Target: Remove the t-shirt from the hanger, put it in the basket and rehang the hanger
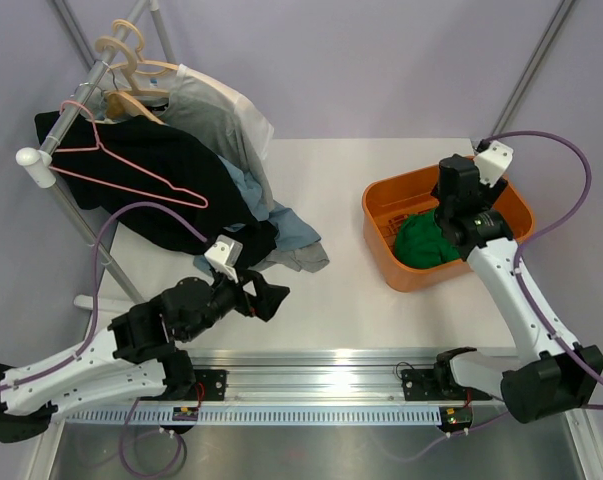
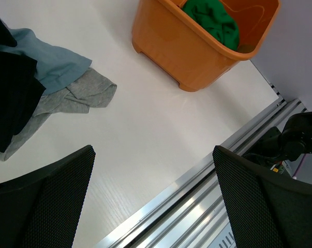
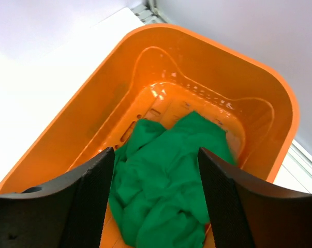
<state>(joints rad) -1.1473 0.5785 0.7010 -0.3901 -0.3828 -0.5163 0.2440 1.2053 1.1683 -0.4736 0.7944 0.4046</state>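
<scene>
The bright green t-shirt [image 1: 425,241] lies crumpled inside the orange basket [image 1: 383,195]; it also shows in the right wrist view [image 3: 168,186] and the left wrist view [image 2: 212,19]. The bare pink wire hanger [image 1: 121,170] hangs on the rack rod at the left, against the black shirt. My right gripper [image 3: 154,155] is open and empty just above the t-shirt in the basket [image 3: 83,124]. My left gripper [image 1: 271,298] is open and empty well above the table, also seen in the left wrist view [image 2: 153,170].
A clothes rack [image 1: 41,155] at the back left holds a black shirt [image 1: 171,195], grey-white shirts [image 1: 221,120] and beige wooden hangers [image 1: 131,70]. Blue and grey cloth [image 1: 296,245] spills onto the table. The aluminium rail [image 1: 311,385] runs along the near edge.
</scene>
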